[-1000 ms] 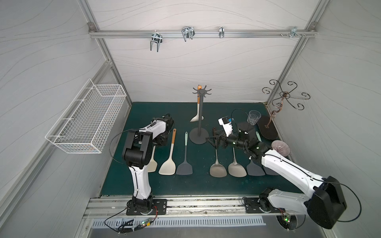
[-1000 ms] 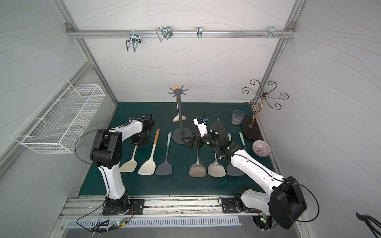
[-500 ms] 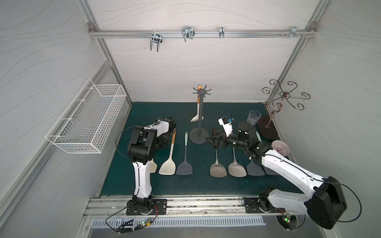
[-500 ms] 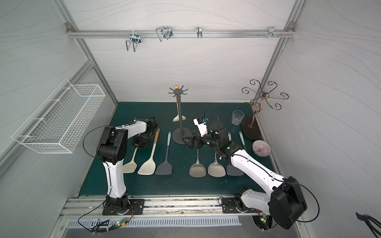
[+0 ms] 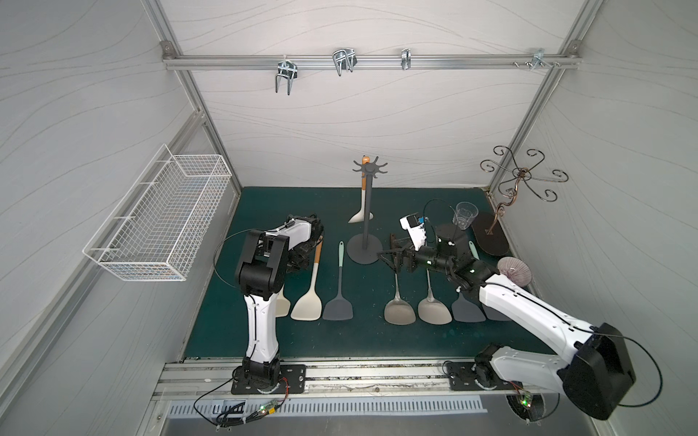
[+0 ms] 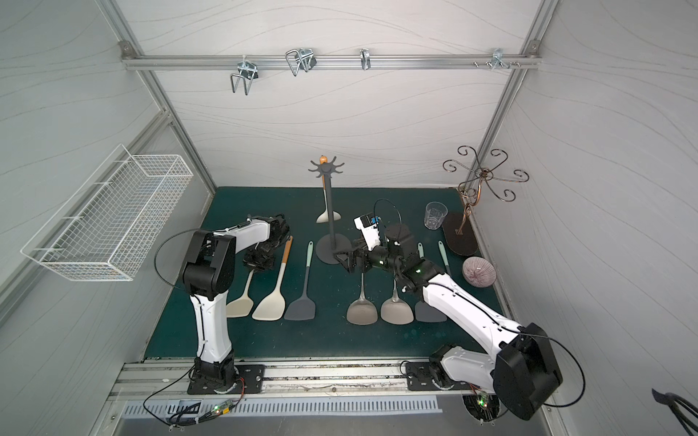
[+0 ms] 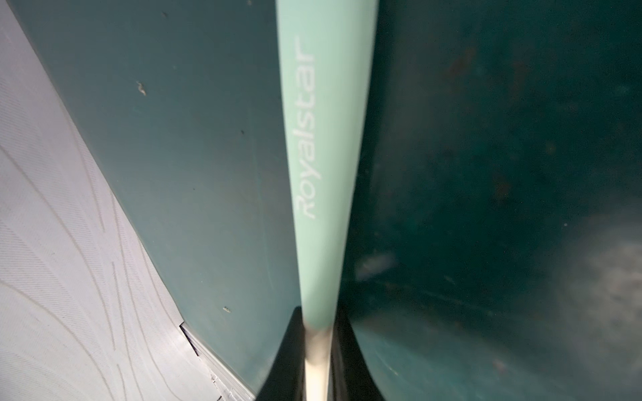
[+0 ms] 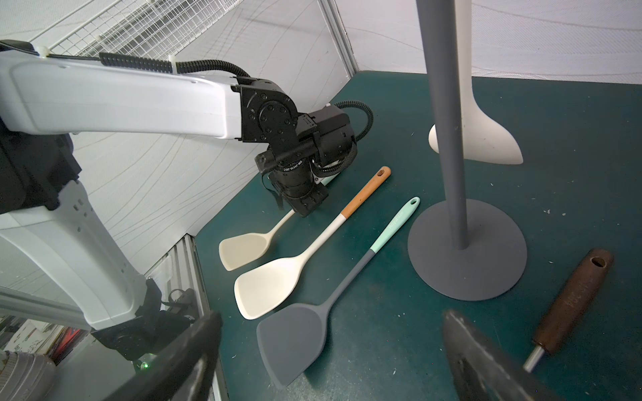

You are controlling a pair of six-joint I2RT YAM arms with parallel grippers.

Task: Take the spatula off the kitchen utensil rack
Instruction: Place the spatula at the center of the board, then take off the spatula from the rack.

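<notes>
The spatula (image 5: 359,218), orange-handled with a cream blade, hangs from the crown of the rack (image 5: 359,254) at upper centre in both top views. It is on the far side of the pole. Its handle end pokes above the hooks and its blade hangs low behind the disc base. Whether the blade touches the counter (image 5: 362,339) I cannot tell. The rack stands upright on the green counter.

Just right of the base, the right pincer (image 5: 388,259) hovers low with its jaws spread wide and nothing between them. A brown-handled spatula (image 8: 573,305) lies beside the base there.

Left of the base, three spatulas lie side by side with handles toward the back wall: a grey spatula (image 5: 338,309), a cream spatula (image 5: 308,307) and, farthest left, a mint-and-cream spatula (image 7: 323,139). The left pincer (image 8: 305,208) is clenched on that last one's handle, low at the counter.

A glass (image 5: 464,216) stands at right, and a wire basket (image 5: 158,222) hangs on the left wall.
</notes>
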